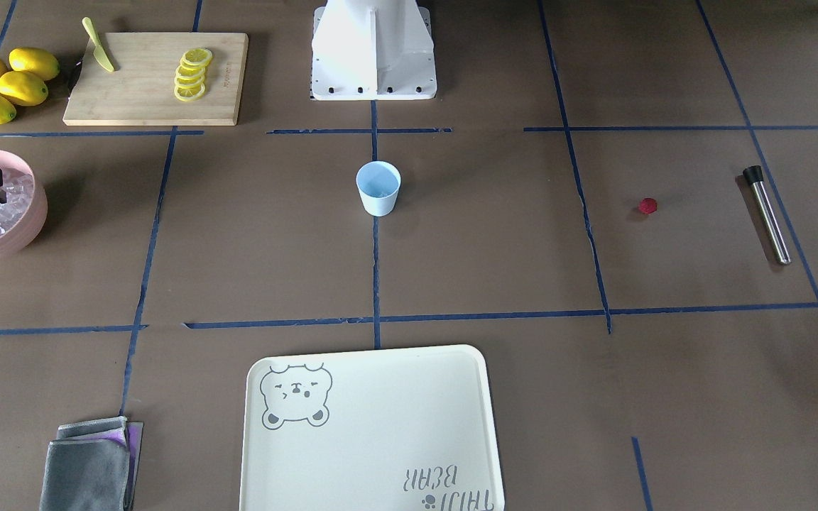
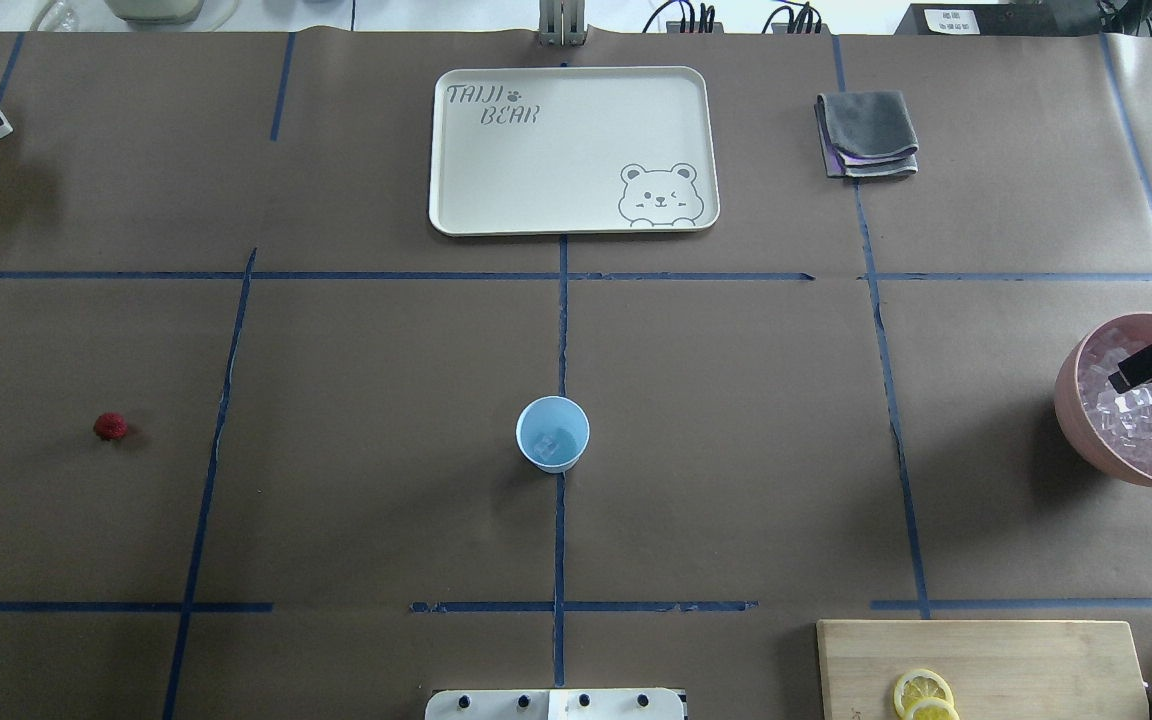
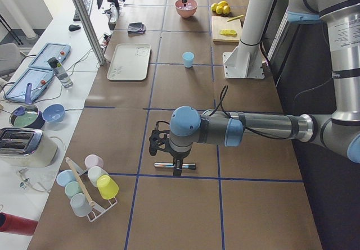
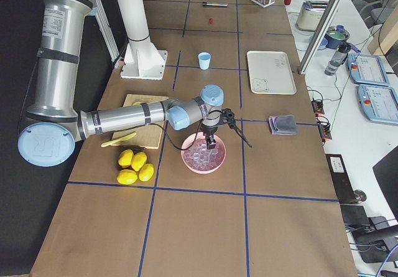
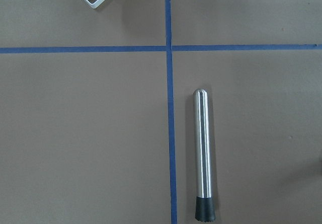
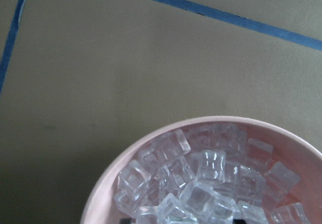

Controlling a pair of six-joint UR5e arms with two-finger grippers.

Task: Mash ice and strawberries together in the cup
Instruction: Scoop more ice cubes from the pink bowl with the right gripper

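The pale-blue cup (image 1: 378, 188) stands upright at mid-table (image 1: 487, 241) holding a little ice (image 2: 558, 440), the strawberry (image 1: 647, 206) well apart from it, while the right gripper (image 4: 211, 143) hangs over the ice-filled pink bowl (image 6: 151, 139), fingertips spread, and the left gripper (image 3: 171, 160), wide open, hovers above the steel muddler (image 5: 202, 158).

the cream tray (image 2: 576, 160) says "taiji bear" in grey letters, in the corner across from its bear drawing (image 2: 658, 195).
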